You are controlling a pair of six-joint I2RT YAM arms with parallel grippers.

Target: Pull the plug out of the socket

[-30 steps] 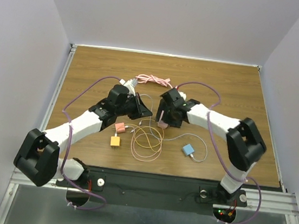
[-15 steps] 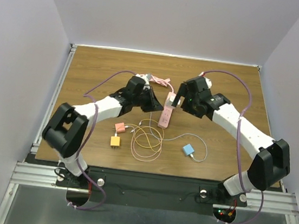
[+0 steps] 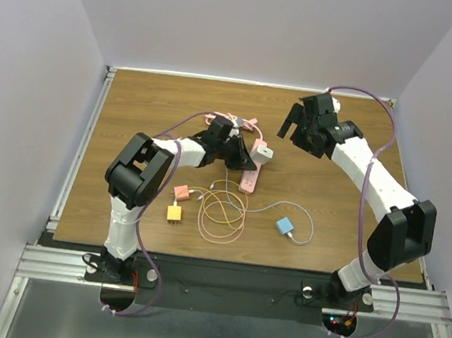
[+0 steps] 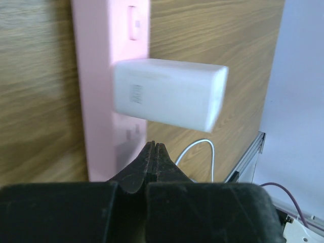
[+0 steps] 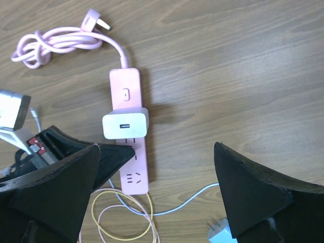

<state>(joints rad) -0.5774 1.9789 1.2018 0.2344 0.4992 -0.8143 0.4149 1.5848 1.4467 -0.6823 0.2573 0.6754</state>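
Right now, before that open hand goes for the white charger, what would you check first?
1. White charger seated in the pink power strip: ok, plugged in.
2. Right hand open wide: ok.
3. Right hand around the charger: not ok, it hangs apart from it.
4. Left hand shut, tip at the strip beside the charger: ok.
5. Left hand pinning the strip firmly: cannot tell.
6. Loose cables off the charger: ok.

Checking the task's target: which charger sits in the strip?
The white charger, plugged into the strip; the pink cube, yellow cube and blue cube lie loose.
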